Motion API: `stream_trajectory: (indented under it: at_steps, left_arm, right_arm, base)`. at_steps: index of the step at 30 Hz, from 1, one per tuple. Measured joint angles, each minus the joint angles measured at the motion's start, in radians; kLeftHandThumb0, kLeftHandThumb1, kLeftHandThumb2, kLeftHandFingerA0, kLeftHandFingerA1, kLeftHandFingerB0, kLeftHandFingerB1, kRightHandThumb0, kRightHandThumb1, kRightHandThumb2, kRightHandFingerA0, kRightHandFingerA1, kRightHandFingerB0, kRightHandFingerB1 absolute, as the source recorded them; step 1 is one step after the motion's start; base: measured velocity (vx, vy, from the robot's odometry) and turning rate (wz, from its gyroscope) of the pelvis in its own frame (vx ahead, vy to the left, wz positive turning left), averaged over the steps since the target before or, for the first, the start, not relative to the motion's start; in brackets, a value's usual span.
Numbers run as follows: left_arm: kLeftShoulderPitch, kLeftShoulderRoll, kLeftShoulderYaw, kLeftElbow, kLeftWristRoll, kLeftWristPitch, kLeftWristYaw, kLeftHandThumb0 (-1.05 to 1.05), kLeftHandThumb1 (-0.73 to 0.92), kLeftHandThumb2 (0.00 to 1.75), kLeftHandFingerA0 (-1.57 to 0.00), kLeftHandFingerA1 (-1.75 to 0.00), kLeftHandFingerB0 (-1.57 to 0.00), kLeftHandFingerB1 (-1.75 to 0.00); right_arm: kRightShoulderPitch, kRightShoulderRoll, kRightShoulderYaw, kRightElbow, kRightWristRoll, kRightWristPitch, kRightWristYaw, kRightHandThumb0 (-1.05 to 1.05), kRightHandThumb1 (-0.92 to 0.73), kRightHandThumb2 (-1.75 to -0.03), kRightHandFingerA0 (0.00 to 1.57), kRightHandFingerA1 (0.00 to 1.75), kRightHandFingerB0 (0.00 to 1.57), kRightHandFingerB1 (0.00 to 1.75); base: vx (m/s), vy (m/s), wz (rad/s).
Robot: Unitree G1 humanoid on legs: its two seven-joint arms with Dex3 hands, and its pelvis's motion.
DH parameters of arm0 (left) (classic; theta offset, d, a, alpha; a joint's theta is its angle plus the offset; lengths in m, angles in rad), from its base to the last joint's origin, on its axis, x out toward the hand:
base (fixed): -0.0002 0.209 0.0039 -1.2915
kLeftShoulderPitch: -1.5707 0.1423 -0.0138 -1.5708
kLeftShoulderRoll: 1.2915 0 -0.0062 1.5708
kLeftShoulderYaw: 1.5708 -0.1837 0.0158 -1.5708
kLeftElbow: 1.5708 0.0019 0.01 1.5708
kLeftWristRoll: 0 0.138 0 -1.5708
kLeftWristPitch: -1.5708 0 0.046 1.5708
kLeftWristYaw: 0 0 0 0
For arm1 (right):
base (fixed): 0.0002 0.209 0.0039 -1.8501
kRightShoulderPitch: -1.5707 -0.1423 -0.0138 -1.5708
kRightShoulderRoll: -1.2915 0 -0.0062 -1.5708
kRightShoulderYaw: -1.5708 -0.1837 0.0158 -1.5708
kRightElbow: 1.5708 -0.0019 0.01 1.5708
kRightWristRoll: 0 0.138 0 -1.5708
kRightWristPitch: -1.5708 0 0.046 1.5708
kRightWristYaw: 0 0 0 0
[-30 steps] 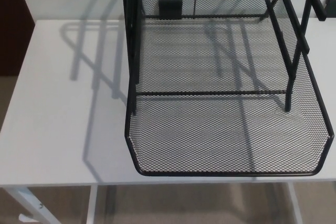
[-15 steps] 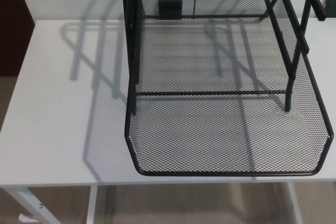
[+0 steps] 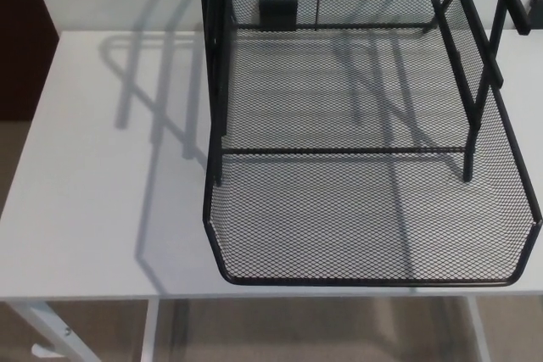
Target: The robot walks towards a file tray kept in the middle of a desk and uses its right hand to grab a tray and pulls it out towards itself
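Neither hand shows; one black mesh tray (image 3: 373,218) sits on one white desk (image 3: 102,201).

No text, label, brand, number or sign can be read anywhere in the head view. The black wire-mesh file tray (image 3: 373,218) bears no lettering on its rim or mesh floor. The small black rectangular clip (image 3: 277,13) at the tray's back wall may carry a mark, but it is too dark and small to tell. The white flat desk top (image 3: 102,209) is plain, with only shadows on it, and the black metal frame posts (image 3: 216,65) of the rack show no printing. No hand is in the picture, so no place can be given relative to one.
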Motion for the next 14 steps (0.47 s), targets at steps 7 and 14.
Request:
stream_trajectory:
  at_steps: [7,14]
  left_arm:
    - [-0.023,-0.007,0.02,0.091,-0.031,0.0,-0.018,-0.85,0.62,0.72,-0.5,-0.4,-0.39,-0.37]
    - [-0.057,-0.031,0.019,0.175,-0.035,0.0,-0.02,-0.8,0.72,0.63,-0.49,-0.35,-0.4,-0.33]
  right_arm:
    - [0.014,0.097,-0.013,0.048,0.094,0.037,-0.004,-0.49,-0.76,-0.63,0.0,0.25,0.0,0.22]
    - [0.033,0.073,-0.028,0.118,0.176,0.04,-0.001,-0.51,-0.67,-0.78,0.01,0.26,0.01,0.19]
  base:
    - [0.0,0.0,0.0]
    - [0.0,0.0,0.0]
